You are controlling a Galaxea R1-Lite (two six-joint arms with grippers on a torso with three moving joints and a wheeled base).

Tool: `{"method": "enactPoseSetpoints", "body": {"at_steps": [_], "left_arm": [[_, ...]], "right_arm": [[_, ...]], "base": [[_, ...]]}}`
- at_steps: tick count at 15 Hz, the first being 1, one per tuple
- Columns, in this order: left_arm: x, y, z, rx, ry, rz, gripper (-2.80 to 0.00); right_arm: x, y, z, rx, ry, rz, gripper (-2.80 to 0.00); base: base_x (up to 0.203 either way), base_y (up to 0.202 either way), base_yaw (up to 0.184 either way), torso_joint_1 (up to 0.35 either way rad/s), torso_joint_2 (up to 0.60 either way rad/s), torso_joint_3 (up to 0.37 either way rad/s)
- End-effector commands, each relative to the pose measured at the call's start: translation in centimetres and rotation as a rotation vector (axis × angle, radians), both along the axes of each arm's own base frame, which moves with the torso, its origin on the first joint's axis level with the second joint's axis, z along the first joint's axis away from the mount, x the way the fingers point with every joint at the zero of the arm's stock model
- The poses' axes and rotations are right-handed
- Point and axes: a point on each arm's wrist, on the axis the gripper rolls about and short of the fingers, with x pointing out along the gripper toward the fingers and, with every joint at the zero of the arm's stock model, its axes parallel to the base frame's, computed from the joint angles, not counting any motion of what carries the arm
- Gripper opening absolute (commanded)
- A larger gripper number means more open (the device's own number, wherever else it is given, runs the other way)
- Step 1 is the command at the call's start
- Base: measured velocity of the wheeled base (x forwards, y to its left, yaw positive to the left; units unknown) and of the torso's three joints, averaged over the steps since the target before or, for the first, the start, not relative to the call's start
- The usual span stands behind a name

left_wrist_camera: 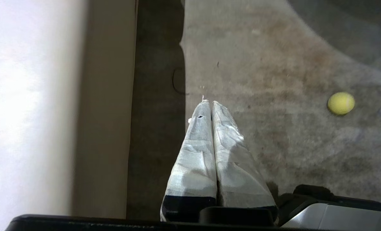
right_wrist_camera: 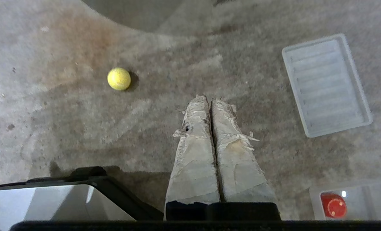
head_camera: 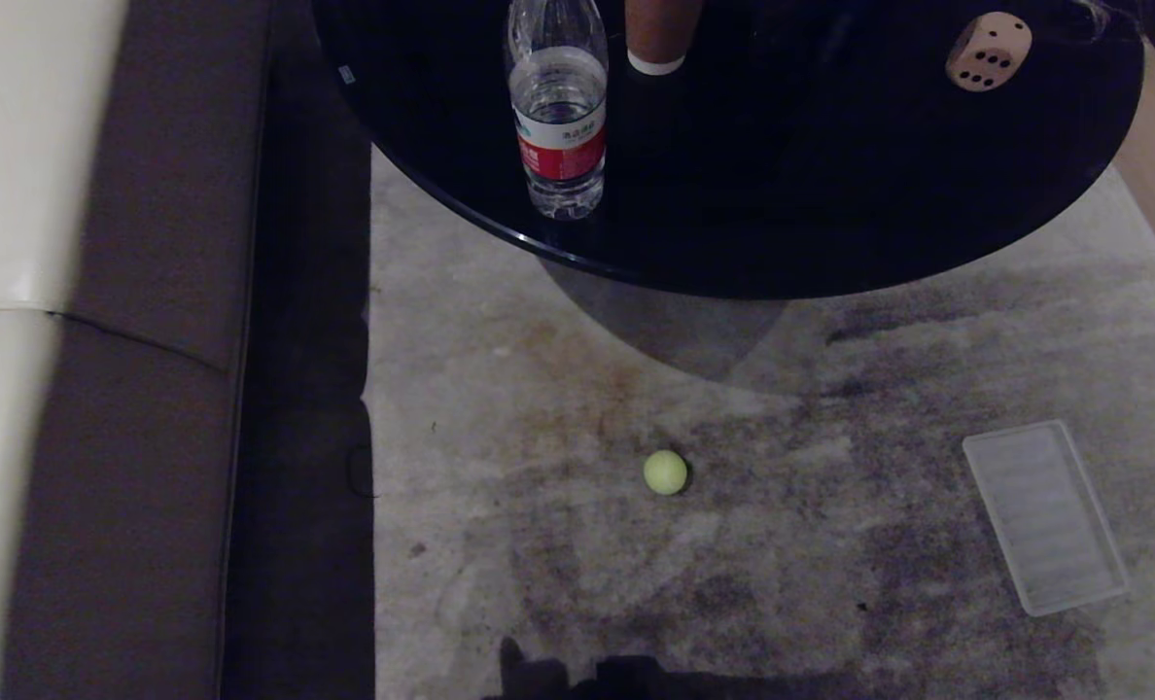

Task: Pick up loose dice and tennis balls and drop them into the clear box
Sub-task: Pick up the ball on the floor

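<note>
One yellow-green tennis ball point(head_camera: 665, 472) lies on the grey carpet in front of the black round table point(head_camera: 782, 194). A tan die point(head_camera: 988, 52) with dark pips sits on the table's far right. The clear box point(right_wrist_camera: 370, 199) shows only in the right wrist view, at the frame's edge, with a red rounded piece point(right_wrist_camera: 334, 205) inside. My left gripper point(left_wrist_camera: 209, 102) hangs shut and empty above the carpet by the sofa, with the ball point(left_wrist_camera: 341, 103) off to one side. My right gripper point(right_wrist_camera: 209, 98) is shut and empty too, between the ball point(right_wrist_camera: 119, 79) and the lid. Neither gripper shows in the head view.
A flat ribbed whitish lid point(head_camera: 1044, 515) lies on the carpet to the right, the same lid point(right_wrist_camera: 326, 85) showing in the right wrist view. A water bottle point(head_camera: 558, 107) and a brown tube with a white band point(head_camera: 657, 34) stand on the table. A sofa point(head_camera: 101, 389) runs along the left.
</note>
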Motion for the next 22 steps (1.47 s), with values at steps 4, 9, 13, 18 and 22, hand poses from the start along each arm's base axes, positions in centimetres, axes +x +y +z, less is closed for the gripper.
{"method": "enactPoseSetpoints", "body": {"at_steps": [4, 9, 13, 18, 22], "left_arm": [[0.0, 0.0, 0.0, -0.001, 0.003, 0.001, -2.8], [0.0, 0.0, 0.0, -0.006, 0.002, 0.002, -2.8], [0.0, 0.0, 0.0, -0.007, 0.001, 0.002, -2.8], [0.0, 0.0, 0.0, -0.013, 0.0, 0.005, -2.8], [0.0, 0.0, 0.0, -0.013, 0.0, 0.005, -2.8]], "right_arm": [[0.0, 0.0, 0.0, -0.006, 0.002, 0.002, -2.8], [0.0, 0.0, 0.0, -0.004, 0.002, 0.001, -2.8], [0.0, 0.0, 0.0, -0.006, 0.001, 0.004, -2.8], [0.1, 0.0, 3.0, 0.004, 0.056, -0.003, -2.8], [4.3, 0.2, 6.7, 0.045, 0.333, 0.04, -2.8]], "base": [[0.0, 0.0, 0.0, 0.003, 0.0, -0.196], [0.0, 0.0, 0.0, 0.003, 0.0, -0.2], [0.0, 0.0, 0.0, 0.003, 0.0, -0.078], [0.0, 0.0, 0.0, 0.0, 0.0, 0.0], [0.0, 0.0, 0.0, 0.0, 0.0, 0.0]]}}
